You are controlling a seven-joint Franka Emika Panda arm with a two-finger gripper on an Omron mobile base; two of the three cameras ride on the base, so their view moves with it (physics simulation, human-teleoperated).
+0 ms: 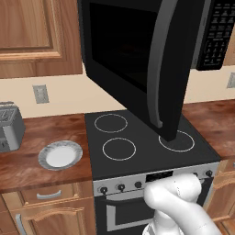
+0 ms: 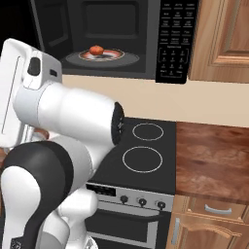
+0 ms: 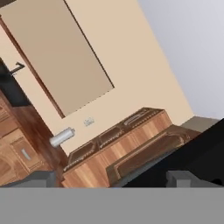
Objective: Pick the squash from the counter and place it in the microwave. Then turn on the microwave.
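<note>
The squash [image 2: 97,50] is a small orange-red lump resting on a red-and-white plate inside the microwave [image 2: 112,29]. The microwave door [image 1: 137,59] stands swung wide open over the stovetop, its curved grey handle [image 1: 158,82] facing outward. The keypad [image 2: 175,39] sits to the right of the cavity. My gripper [image 3: 113,179] is open, its two dark fingertips [image 3: 43,178] far apart with nothing between them. It looks past a black edge [image 3: 205,151] toward wall cabinets. The counter [image 1: 55,133] runs on both sides of the stove.
A grey-rimmed white plate [image 1: 60,154] lies on the counter left of the black stovetop [image 1: 137,142], with a grey toaster [image 1: 9,126] behind it. The oven front with knobs [image 2: 141,202] is below. My white arm [image 2: 58,146] takes up the left of the right base view.
</note>
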